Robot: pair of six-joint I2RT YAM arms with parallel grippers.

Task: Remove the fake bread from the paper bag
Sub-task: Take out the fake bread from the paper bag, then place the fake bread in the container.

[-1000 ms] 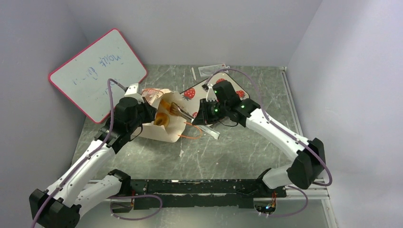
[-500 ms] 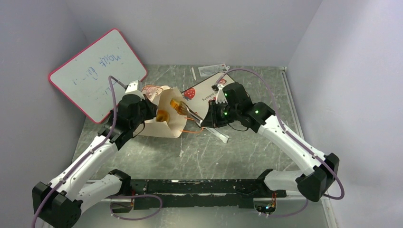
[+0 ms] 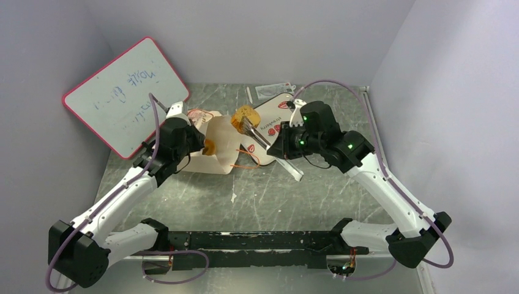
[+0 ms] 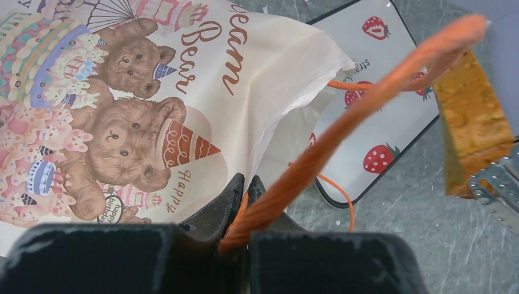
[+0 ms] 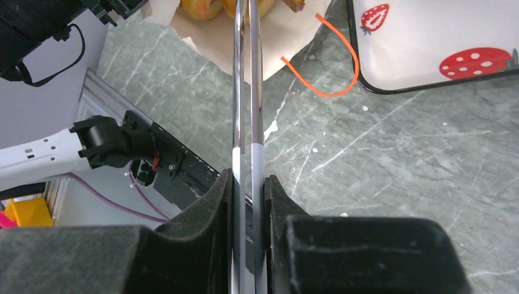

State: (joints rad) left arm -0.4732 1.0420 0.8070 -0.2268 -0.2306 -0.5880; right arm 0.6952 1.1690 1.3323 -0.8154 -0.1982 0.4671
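The cream paper bag point(image 3: 215, 147) lies tilted on the table with its mouth towards the right; the left wrist view shows its bear print point(image 4: 141, 110). My left gripper point(image 3: 193, 136) is shut on its orange cord handle point(image 4: 343, 116). My right gripper point(image 3: 276, 147) is shut on metal tongs point(image 3: 262, 138). Their tips pinch a rough golden-brown bread piece point(image 3: 244, 114), held in the air outside the bag, above the strawberry-print tray's near edge. It also shows in the left wrist view point(image 4: 471, 116). More bread point(image 3: 209, 147) stays inside the bag mouth point(image 5: 199, 6).
The strawberry-print tray point(image 3: 278, 116) lies flat right of the bag. A pink-framed whiteboard point(image 3: 122, 92) leans against the left wall. The bag's other orange cord point(image 5: 333, 79) handle reaches out by the tray. Clear plastic bits point(image 3: 272, 90) lie at the back.
My right gripper has drawn the tongs up and to the right, carrying the bread piece out of the bag mouth. The left gripper kept hold of the handle and shifted slightly back.
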